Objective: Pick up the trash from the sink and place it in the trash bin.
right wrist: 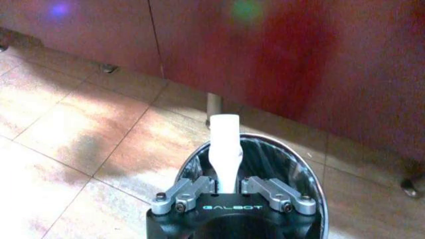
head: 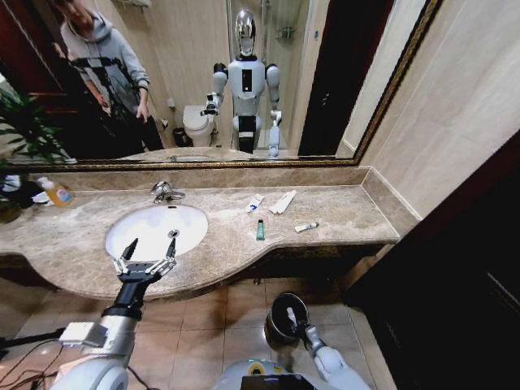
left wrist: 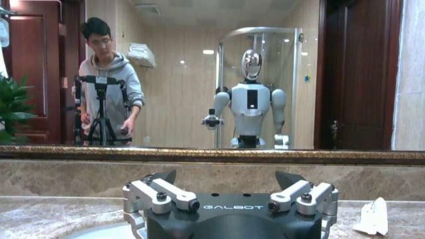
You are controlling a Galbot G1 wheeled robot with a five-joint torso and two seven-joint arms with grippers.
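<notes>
My right gripper (head: 292, 316) (right wrist: 228, 186) is shut on a white mini tube (right wrist: 224, 144), held upright over the round black trash bin (head: 283, 322) (right wrist: 307, 167) on the floor. My left gripper (head: 147, 252) (left wrist: 226, 178) stands open and empty above the front rim of the white sink (head: 154, 231). More trash lies on the marble counter to the right of the basin: a white tube (head: 254, 203), flat white packets (head: 283, 201) (left wrist: 372, 217), a green tube (head: 260, 230) and a small white tube (head: 306, 227).
A chrome faucet (head: 166, 192) stands behind the basin. An orange-yellow bottle (head: 57, 193) sits at the counter's far left by a plant (head: 24, 130). A large mirror (head: 203, 81) backs the counter. A dark cabinet (head: 455, 276) stands on the right, beside the tiled floor.
</notes>
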